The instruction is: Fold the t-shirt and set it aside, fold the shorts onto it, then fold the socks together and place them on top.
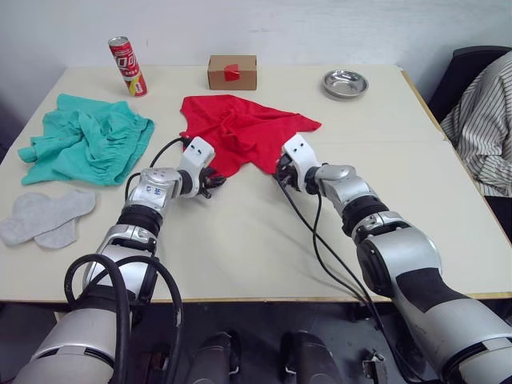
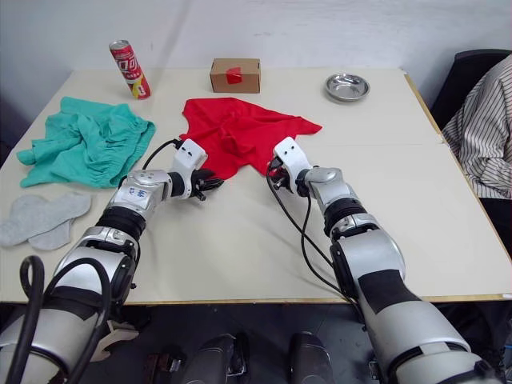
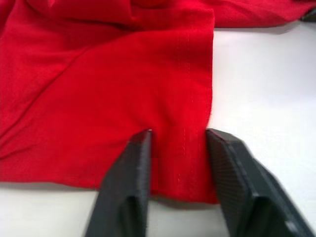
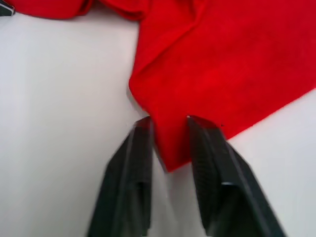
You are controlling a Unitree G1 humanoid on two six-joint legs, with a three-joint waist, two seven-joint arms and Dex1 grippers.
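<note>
The red t-shirt lies crumpled at the middle of the table. My left gripper is at its near left hem, open, with the hem's stitched edge between the two fingers. My right gripper is at the shirt's near right corner, open, its fingers astride the pointed corner of cloth. On the far left the teal shorts lie bunched up. The two grey socks lie flat and overlapping near the left front edge.
A red can, a cardboard box with a red patch and a metal bowl stand along the far edge. A person in a striped shirt sits past the table's right side. Bare tabletop lies in front of the shirt.
</note>
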